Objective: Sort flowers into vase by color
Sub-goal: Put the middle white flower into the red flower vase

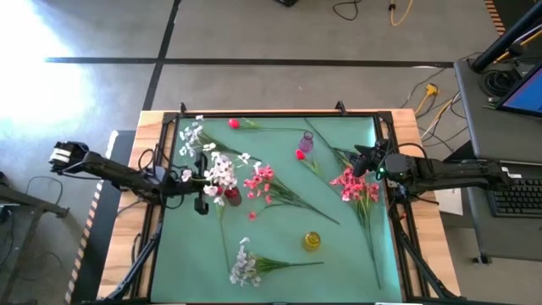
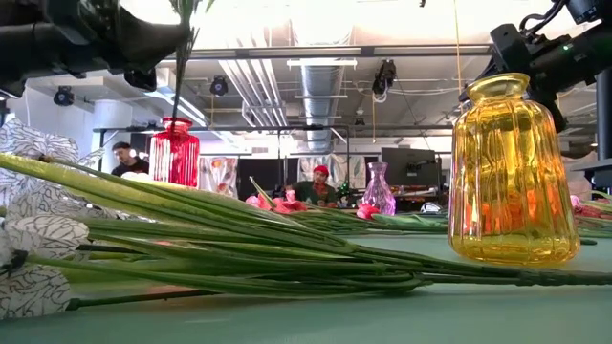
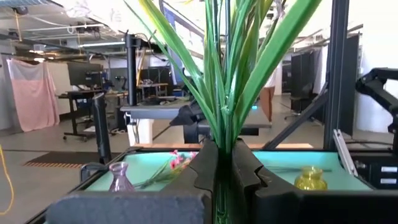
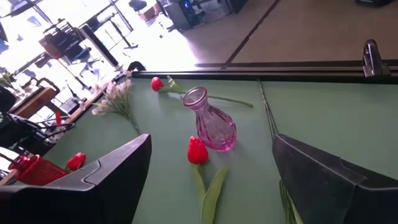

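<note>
1. Left gripper [image 3: 222, 177] — fingers clamped on the green stems of a white spray [image 1: 222, 172], held above the red vase [image 1: 230, 196].
2. Right gripper [image 4: 211, 180] — fingers wide apart, holding nothing, over the table [image 1: 356, 254] near the pink vase [image 4: 214, 126].
3. Red bud [image 4: 197, 150] lay touching the pink vase.
4. Yellow vase [image 2: 512, 172] stood upright beside a second white spray [image 1: 246, 264].

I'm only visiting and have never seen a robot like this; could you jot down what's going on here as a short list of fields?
Surface: green mat on a table
Vases: red vase, pink vase, yellow vase
Loose flowers: white spray, pink spray, red bud beside the pink vase
Left gripper: fingers shut on green stems, above the red vase
Right gripper: fingers open, holding nothing, over the mat near another pink spray
</note>
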Available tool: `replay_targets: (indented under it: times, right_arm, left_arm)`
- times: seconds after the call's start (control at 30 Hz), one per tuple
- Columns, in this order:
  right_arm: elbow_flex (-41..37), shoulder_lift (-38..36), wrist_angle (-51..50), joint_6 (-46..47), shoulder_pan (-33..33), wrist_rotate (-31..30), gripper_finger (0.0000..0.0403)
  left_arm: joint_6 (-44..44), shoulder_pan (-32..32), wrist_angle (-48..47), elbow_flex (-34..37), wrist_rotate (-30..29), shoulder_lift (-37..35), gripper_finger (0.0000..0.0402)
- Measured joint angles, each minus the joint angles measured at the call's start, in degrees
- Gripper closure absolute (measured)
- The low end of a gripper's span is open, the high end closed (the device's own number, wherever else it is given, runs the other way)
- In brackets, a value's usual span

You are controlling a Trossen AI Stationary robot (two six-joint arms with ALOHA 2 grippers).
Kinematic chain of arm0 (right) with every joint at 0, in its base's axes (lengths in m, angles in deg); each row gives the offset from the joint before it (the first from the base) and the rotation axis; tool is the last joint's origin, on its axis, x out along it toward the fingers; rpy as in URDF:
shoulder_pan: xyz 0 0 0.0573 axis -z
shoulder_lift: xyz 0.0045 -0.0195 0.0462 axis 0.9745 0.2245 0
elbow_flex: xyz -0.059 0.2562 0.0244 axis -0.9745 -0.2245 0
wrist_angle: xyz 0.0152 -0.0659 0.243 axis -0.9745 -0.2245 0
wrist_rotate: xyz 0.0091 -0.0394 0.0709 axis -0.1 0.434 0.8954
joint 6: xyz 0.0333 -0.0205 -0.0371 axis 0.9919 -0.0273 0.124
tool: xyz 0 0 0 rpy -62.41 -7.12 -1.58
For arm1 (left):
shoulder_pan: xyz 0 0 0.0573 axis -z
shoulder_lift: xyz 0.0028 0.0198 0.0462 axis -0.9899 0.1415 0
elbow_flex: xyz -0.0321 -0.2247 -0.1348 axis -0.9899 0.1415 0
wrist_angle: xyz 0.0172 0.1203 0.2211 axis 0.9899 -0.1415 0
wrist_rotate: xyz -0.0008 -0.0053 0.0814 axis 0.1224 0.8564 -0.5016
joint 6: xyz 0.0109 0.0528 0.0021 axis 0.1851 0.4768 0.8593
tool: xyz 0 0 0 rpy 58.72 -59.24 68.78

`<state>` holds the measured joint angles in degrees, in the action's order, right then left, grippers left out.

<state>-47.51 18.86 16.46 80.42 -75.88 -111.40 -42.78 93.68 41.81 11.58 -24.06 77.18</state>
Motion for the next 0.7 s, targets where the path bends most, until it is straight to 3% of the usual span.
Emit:
replay_targets:
  times: [0.27,0.7]
  right_arm:
    - [0.0,0.0,0.0,0.0,0.0,0.0,0.0076]
    - [0.0,0.0,-0.1,0.0,0.0,0.3,0.0076]
  left_arm:
    - [-0.8,0.0,-0.5,0.2,0.0,-0.3,0.0386]
    - [-2.9,0.0,-8.1,0.5,-0.1,-0.4,0.0269]
